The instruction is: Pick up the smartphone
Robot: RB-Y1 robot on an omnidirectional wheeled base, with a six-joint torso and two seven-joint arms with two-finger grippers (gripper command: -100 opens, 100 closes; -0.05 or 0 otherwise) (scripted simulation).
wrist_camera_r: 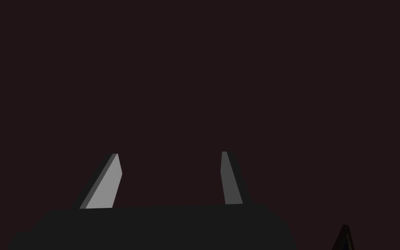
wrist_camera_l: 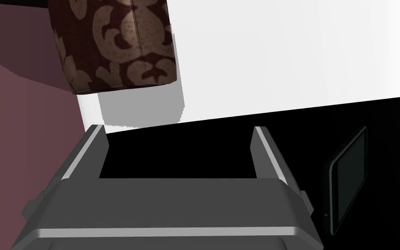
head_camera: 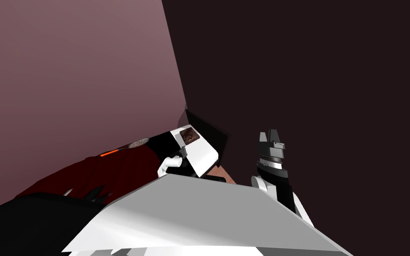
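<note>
The smartphone (wrist_camera_l: 349,180) is a thin dark slab with a black screen, lying on a black surface. It lies just outside one finger (wrist_camera_l: 268,152) of my left gripper (wrist_camera_l: 177,129), not between the fingers. That gripper is open with nothing in it and hangs over the edge where the black surface meets a white top (wrist_camera_l: 290,56). In the head view the left gripper (head_camera: 183,152) is at the white top (head_camera: 202,155). My right gripper (head_camera: 271,135) is raised at the right before a dark wall, its fingers (wrist_camera_r: 108,182) open and empty.
A brown box with a pale floral pattern (wrist_camera_l: 112,43) stands on the white top beyond the left gripper, also seen as the box (head_camera: 190,135) from the head. A mauve wall (head_camera: 66,80) rises at the left. Dark red furniture (head_camera: 110,173) lies below it.
</note>
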